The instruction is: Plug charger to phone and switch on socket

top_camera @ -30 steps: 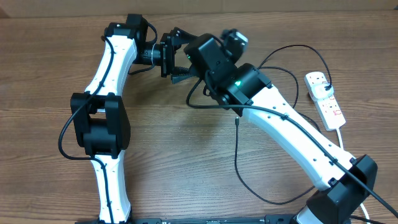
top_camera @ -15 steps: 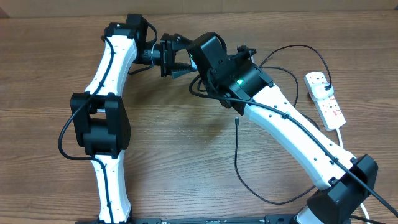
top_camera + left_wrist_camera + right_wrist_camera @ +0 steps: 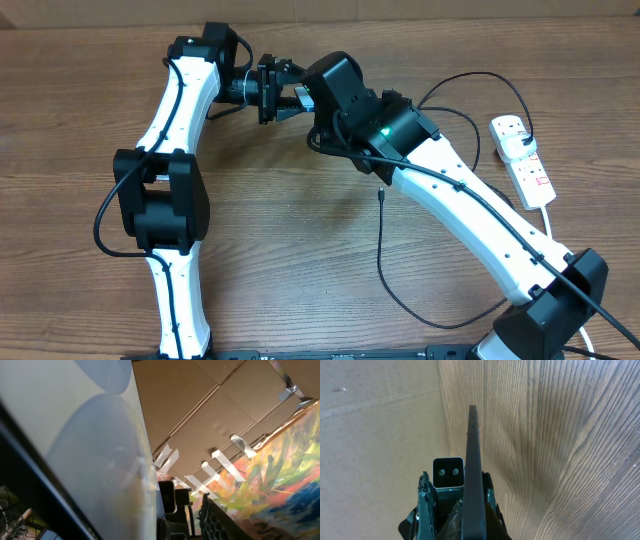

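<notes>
1. Closest in, the charger (image 3: 379,240) lies loose on the table (image 3: 80,120). Its connector tip (image 3: 383,193) is left of the socket (image 3: 530,170), where it lay a second ago. Neither gripper has it, so plugging in has not begun.
2. The socket is untouched, with both grippers well apart from it. Switching it on, I'd judge, comes last.
3. Farther back, well left of the socket, is the change. Your right gripper (image 3: 456,510) has rolled and pushed toward the left gripper (image 3: 283,96), carrying the phone (image 3: 298,97) into it. This reads as a handover, or a two-handed brace.
4. The right gripper is clenched on the phone, which stands edge-on between its fingers (image 3: 425,505).
5. The left gripper's jaws have narrowed around the phone's other end, and the screen fills its wrist view. You cannot yet tell whether they pinch it, so confirm that before the right lets go.
</notes>
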{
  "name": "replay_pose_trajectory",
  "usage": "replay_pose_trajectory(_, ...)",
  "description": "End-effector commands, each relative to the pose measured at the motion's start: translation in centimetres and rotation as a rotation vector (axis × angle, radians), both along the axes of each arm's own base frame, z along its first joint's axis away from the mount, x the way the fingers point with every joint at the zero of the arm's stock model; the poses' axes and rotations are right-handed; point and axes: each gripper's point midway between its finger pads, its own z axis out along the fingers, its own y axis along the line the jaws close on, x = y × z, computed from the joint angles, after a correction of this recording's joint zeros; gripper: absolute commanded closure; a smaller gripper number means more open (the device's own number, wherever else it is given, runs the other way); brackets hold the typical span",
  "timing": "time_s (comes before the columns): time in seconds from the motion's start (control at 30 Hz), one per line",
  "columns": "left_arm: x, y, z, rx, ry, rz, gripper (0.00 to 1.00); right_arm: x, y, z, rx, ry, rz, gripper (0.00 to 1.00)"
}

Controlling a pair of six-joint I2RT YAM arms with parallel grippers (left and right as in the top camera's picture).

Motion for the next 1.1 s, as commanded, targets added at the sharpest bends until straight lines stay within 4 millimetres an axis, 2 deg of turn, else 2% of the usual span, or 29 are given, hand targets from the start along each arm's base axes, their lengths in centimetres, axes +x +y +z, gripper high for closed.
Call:
replay_pose_trajectory(0.0,0.1,0.0,1.1,-0.025,-0.011,-0.001,0.61,-0.2,0.3,3.4,0.115,-0.043,-0.039,0.96)
replay_pose_trajectory(0.2,0.2,0.0,0.5,0.011,-0.014,0.000,0.67,-0.2,0.2,3.4,0.112,-0.040,-0.038,0.96)
replay_pose_trajectory(0.4,0.2,0.0,-0.6,0.071,-0.020,0.003,0.67,-0.2,0.2,3.4,0.084,-0.050,-0.009,0.96)
replay_pose_trajectory(0.53,0.2,0.0,-0.6,0.077,-0.021,0.004,0.75,-0.2,0.2,3.4,0.078,-0.052,-0.002,0.96)
replay_pose_trajectory(0.73,0.2,0.0,-0.7,0.077,-0.019,0.004,0.77,-0.3,0.2,3.3,0.074,-0.051,0.000,0.94)
replay_pose_trajectory(0.9,0.2,0.0,-0.6,0.077,-0.014,0.004,0.85,-0.3,0.2,3.3,0.070,-0.051,0.006,0.93)
replay_pose_trajectory(1.07,0.2,0.0,-0.6,0.081,0.015,0.006,0.86,-0.3,0.2,3.3,0.071,-0.050,0.008,0.94)
